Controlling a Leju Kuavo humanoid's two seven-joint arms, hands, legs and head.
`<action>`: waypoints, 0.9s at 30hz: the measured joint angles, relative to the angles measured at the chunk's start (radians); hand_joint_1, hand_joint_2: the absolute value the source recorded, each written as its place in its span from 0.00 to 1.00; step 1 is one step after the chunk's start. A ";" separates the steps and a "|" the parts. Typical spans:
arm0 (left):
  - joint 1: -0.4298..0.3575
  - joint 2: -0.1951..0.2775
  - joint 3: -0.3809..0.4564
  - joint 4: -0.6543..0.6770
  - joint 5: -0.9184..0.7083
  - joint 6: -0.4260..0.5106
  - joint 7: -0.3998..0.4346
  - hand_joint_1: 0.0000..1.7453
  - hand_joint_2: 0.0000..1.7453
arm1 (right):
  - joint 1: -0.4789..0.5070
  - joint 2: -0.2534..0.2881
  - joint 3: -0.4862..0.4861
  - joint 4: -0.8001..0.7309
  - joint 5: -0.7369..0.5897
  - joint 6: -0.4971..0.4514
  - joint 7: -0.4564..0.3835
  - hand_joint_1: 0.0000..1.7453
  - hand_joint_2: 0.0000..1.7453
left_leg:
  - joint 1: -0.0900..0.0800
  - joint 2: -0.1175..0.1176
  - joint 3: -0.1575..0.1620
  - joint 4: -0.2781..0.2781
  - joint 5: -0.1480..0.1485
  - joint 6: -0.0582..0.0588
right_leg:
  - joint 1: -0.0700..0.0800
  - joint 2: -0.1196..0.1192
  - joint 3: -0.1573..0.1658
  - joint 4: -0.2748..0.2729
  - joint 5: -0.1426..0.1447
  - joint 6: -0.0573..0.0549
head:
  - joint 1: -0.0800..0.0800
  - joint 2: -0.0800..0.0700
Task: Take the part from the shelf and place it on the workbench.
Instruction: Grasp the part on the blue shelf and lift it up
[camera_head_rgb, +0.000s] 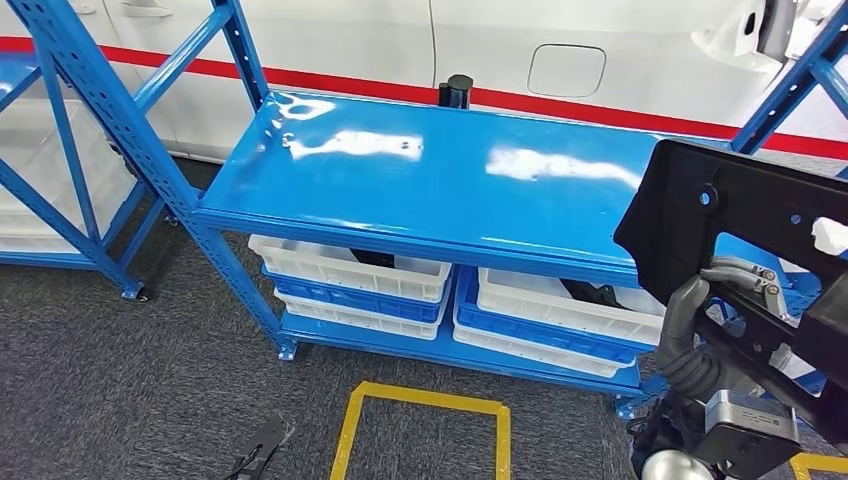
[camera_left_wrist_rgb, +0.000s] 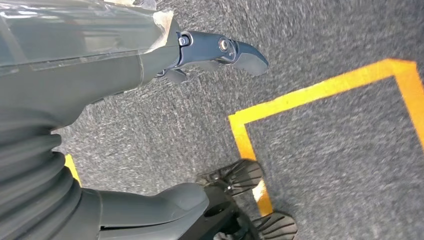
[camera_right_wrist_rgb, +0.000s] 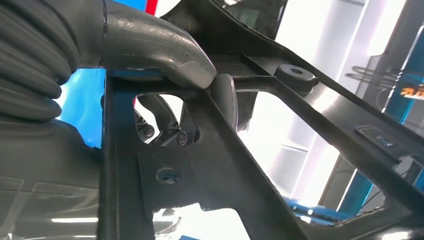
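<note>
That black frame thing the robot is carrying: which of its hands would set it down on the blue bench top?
Most likely the right. The right hand already grips the black part, raised beside the blue workbench top. The left hand hangs toward the carpet, holding nothing.

A blue metal shelf unit (camera_head_rgb: 430, 180) is standing on grey carpet (camera_head_rgb: 130, 390), its glossy top board lying bare and reflecting light. Beneath that board, white bins (camera_head_rgb: 350, 268) are sitting stacked on blue trays (camera_head_rgb: 355, 300) across the lower level, in two side-by-side stacks; dark items, possibly parts, are showing inside the bins, though they are too shadowed to identify. A second blue rack (camera_head_rgb: 60, 150) is standing to the left, its foot resting on a small caster. On the carpet in front of the shelf, yellow tape (camera_head_rgb: 425, 400) is marking out a rectangle, and the tip of the robot's left hand is showing above the carpet just beside the rectangle's left edge.
</note>
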 joint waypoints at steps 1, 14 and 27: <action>0.000 0.000 0.000 0.001 0.000 0.000 0.000 0.00 1.00 | 0.000 -0.001 0.001 0.002 0.000 0.000 0.000 1.00 1.00 | -0.001 0.010 -0.002 0.001 0.001 0.000 | 0.000 -0.003 0.010 -0.003 0.003 0.006 | 0.000 0.000; 0.001 -0.002 0.007 0.009 0.000 -0.008 -0.003 0.00 1.00 | -0.001 -0.004 0.008 0.008 0.011 0.000 -0.013 1.00 1.00 | -0.001 -0.030 -0.118 0.248 -0.139 -0.048 | -0.006 -0.026 0.163 -0.291 0.095 -0.040 | -0.007 0.000; -0.001 0.004 0.023 0.018 -0.004 -0.010 -0.015 0.00 1.00 | -0.007 -0.005 0.015 0.016 0.029 0.000 -0.001 1.00 1.00 | 0.002 -0.032 -0.056 0.028 0.033 -0.001 | 0.002 -0.001 0.107 -0.208 0.056 -0.008 | -0.002 0.000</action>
